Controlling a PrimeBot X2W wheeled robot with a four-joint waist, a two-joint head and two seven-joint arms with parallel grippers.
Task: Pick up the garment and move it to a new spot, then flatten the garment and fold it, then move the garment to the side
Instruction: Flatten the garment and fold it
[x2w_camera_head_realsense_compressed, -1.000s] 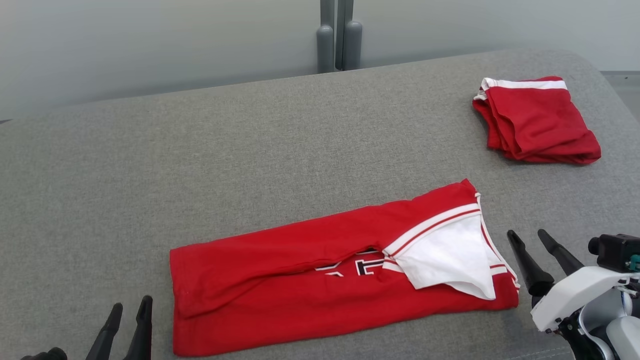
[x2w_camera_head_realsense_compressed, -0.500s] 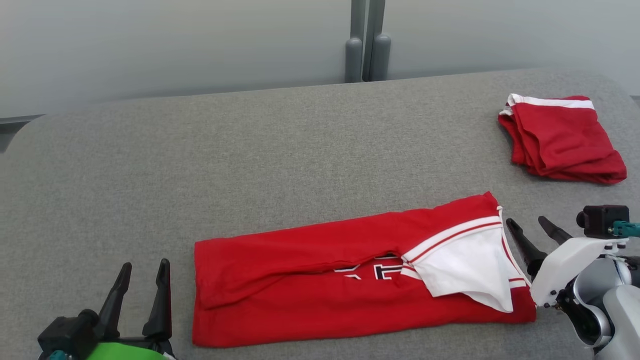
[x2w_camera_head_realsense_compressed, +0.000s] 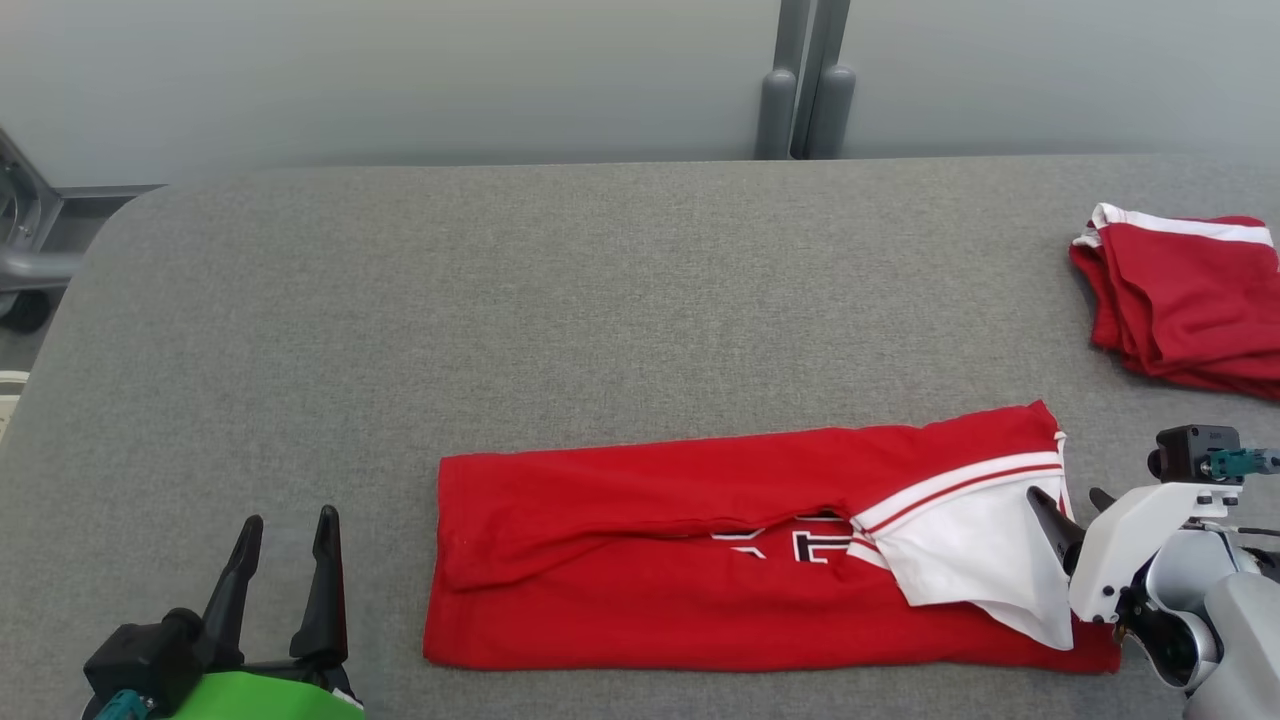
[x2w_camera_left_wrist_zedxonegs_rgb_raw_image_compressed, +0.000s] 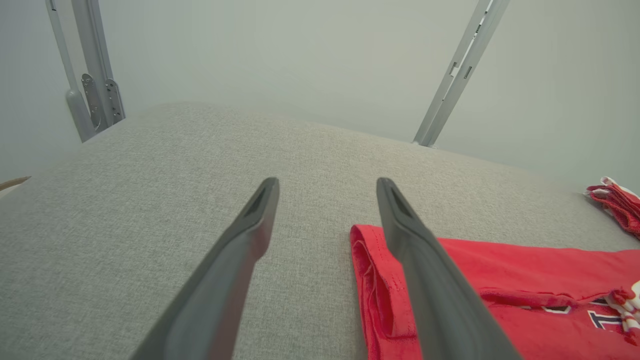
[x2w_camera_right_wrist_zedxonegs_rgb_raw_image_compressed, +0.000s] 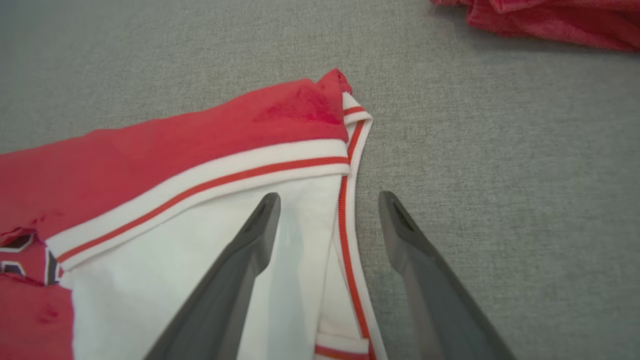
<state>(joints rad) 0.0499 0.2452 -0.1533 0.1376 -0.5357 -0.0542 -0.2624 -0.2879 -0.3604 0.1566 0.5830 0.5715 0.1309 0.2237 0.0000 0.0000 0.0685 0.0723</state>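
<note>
The red garment (x2w_camera_head_realsense_compressed: 650, 590), folded into a long strip with a white striped sleeve (x2w_camera_head_realsense_compressed: 965, 555) at its right end, lies on the grey fabric table (x2w_camera_head_realsense_compressed: 500, 300). My right gripper (x2w_camera_head_realsense_compressed: 1070, 497) is open at that right end. In the right wrist view it (x2w_camera_right_wrist_zedxonegs_rgb_raw_image_compressed: 329, 200) straddles the garment's edge (x2w_camera_right_wrist_zedxonegs_rgb_raw_image_compressed: 345, 200), one finger over the white sleeve (x2w_camera_right_wrist_zedxonegs_rgb_raw_image_compressed: 150, 260) and the other over bare table. My left gripper (x2w_camera_head_realsense_compressed: 288, 522) is open to the left of the garment, apart from it. In the left wrist view it (x2w_camera_left_wrist_zedxonegs_rgb_raw_image_compressed: 326, 183) is just short of the garment's left end (x2w_camera_left_wrist_zedxonegs_rgb_raw_image_compressed: 500, 265).
A second folded red garment (x2w_camera_head_realsense_compressed: 1190, 300) lies at the table's far right, also seen as a red garment (x2w_camera_right_wrist_zedxonegs_rgb_raw_image_compressed: 540, 15) beyond my right gripper. Grey posts (x2w_camera_head_realsense_compressed: 805, 90) stand behind the table's back edge. A metal frame (x2w_camera_head_realsense_compressed: 25, 250) sits off the rounded left corner.
The camera has turned, so the whole scene has slid right. My right gripper has closed in on the garment's right end, one finger now over the white sleeve. My left gripper has risen into fuller view.
</note>
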